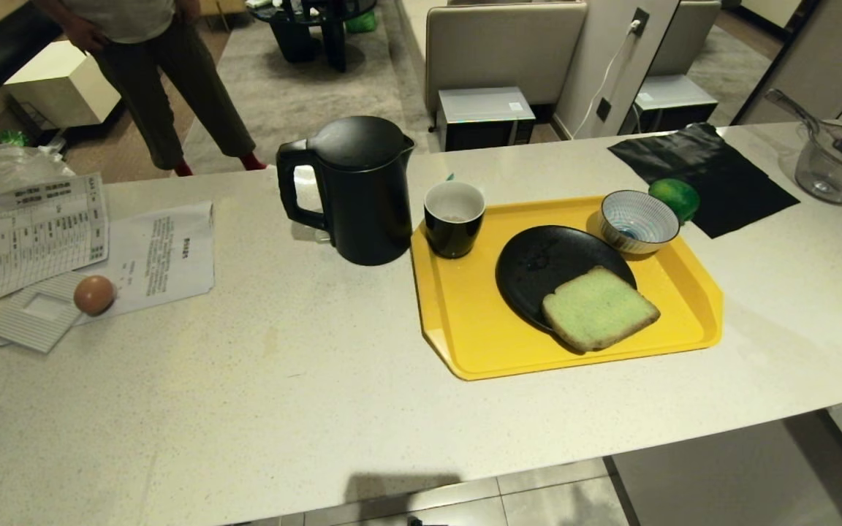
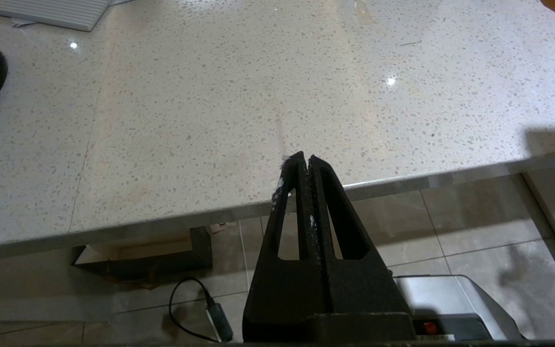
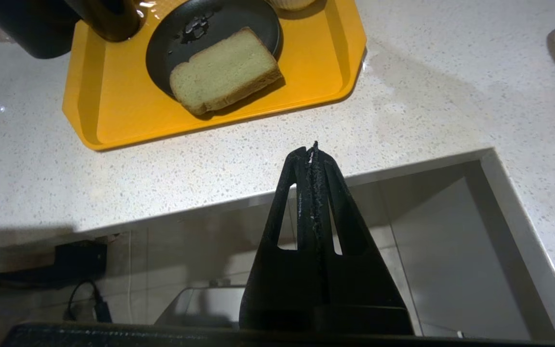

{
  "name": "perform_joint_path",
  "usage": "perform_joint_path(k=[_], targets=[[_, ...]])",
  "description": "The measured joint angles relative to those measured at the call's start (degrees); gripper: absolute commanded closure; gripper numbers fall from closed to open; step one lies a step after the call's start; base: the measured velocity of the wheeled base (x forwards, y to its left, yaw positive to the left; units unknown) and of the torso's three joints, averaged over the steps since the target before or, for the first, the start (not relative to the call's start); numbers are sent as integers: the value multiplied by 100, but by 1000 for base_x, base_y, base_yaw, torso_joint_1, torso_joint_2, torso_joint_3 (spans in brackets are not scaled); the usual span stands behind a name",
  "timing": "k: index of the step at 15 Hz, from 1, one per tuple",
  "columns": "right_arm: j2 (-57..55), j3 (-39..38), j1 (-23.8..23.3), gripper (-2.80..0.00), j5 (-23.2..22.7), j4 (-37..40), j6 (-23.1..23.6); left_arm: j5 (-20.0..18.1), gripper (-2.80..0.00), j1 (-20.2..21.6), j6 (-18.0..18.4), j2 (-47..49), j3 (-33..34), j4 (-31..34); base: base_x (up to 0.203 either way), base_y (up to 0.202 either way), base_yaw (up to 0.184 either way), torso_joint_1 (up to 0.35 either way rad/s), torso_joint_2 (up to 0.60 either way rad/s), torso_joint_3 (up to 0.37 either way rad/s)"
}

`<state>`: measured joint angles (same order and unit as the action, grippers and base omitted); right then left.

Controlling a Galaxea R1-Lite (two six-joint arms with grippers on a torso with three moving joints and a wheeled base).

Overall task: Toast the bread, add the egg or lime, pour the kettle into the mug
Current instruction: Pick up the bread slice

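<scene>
The bread [image 1: 599,307], a thick square slice with pale green spongy face and tan crust, lay on the near edge of a round matte black plate [image 1: 545,267], overhanging it toward the robot. Plate sat on a yellow plastic tray [image 1: 465,329] on the speckled white stone counter [image 1: 282,380]. Short glossy black mug [image 1: 454,218] with white inside stood upright at the tray's far left corner. Tall matte black electric kettle [image 1: 355,190], domed lid on, loop handle pointing left, stood on the counter just beside the mug, off the tray. Blue-and-white striped bowl [image 1: 639,221] sat at the tray's far right corner; the small round glossy green lime [image 1: 675,198] was right behind it on the edge of a black cloth [image 1: 706,172], possibly touching the bowl, hard to tell. Pinkish-brown egg [image 1: 93,294] rested far left on the counter among printed papers [image 1: 33,226], well apart from the tray. Clear glass bowl [image 1: 834,164] at far right. A person's legs [image 1: 172,95] stood beyond the counter.

Left gripper [image 2: 305,159] was clenched empty, fingers pressed together, hanging over the counter's near edge. Right gripper [image 3: 312,148] was likewise clamped together, holding nothing, over the near edge in front of the tray, apart from the bread. Neither arm showed in the head view.
</scene>
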<state>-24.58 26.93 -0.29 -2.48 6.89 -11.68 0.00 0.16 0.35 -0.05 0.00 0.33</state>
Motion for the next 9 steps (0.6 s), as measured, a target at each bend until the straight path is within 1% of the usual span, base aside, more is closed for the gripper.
perform_joint_path(k=[3,5,7,9], targets=[[-1560,834,5,0,-74,88,-116,0,0,0,1,0,0,0,0,0,0,0,0,0],[-2465,1660,62,0,-258,471,-232,0,0,0,2,0,0,0,0,0,0,0,0,0],[-3137,2614,145,0,-801,1297,-308,-2,0,0,0,0,0,2,0,0,0,0,0,0],[-3737,3442,263,0,-1529,2410,-339,-2,0,0,0,0,0,0,0,0,0,0,0,0]])
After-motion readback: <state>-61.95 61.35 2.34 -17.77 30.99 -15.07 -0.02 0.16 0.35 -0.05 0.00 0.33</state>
